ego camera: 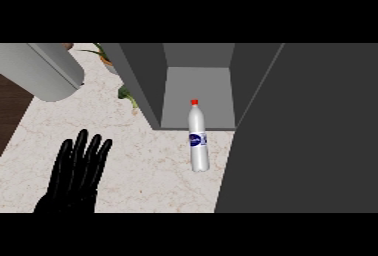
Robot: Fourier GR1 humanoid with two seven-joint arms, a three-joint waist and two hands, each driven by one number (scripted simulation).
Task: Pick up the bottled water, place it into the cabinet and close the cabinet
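A clear water bottle [197, 142] with a red cap and a blue label stands on the marble counter, just in front of the cabinet's opening. The dark grey cabinet [144, 85] stands open, its lighter inner floor [198, 95] bare behind the bottle. Its door [303, 130] swings out to the right and fills the view's right side. My left hand [77, 172] is at the lower left, open with fingers straight and pointing up, well left of the bottle and touching nothing. My right hand does not show.
A large grey rounded body [44, 70] sits at the upper left. A potted plant [111, 57] and green leaves [128, 97] stand left of the cabinet. The counter's left edge [16, 127] drops to a dark wooden floor.
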